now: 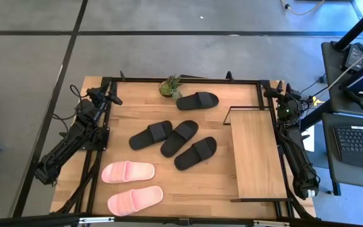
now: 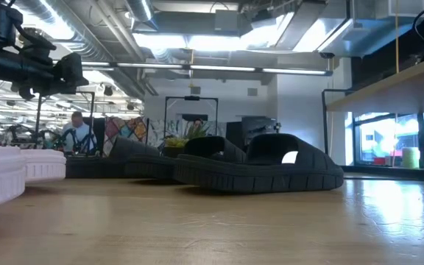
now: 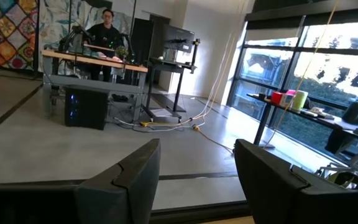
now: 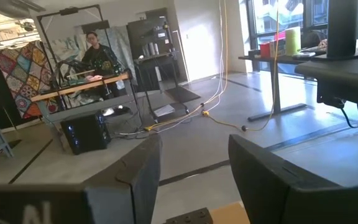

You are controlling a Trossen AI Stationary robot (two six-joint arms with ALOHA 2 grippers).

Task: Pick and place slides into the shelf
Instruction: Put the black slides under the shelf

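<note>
Several black slides lie sole-down on the wooden table: one at the far side (image 1: 197,100) and three side by side in the middle (image 1: 179,138). Two pink slides (image 1: 128,171) (image 1: 135,200) lie near the front left; in the low view they show at the left (image 2: 13,173), with the black slides (image 2: 260,165) beyond. The shelf (image 1: 255,154), a light board in a dark frame, stands at the right. My left gripper (image 3: 197,149) is folded back at the table's far left corner (image 1: 106,98), open and empty. My right gripper (image 4: 194,146) sits at the far right corner (image 1: 281,101), also open and empty.
A small potted plant (image 1: 169,87) stands at the far edge beside the lone black slide. A dark frame (image 1: 181,79) runs round the table. Bare wood lies between the slides and the shelf. Beyond the table a person shows at a desk (image 3: 106,25).
</note>
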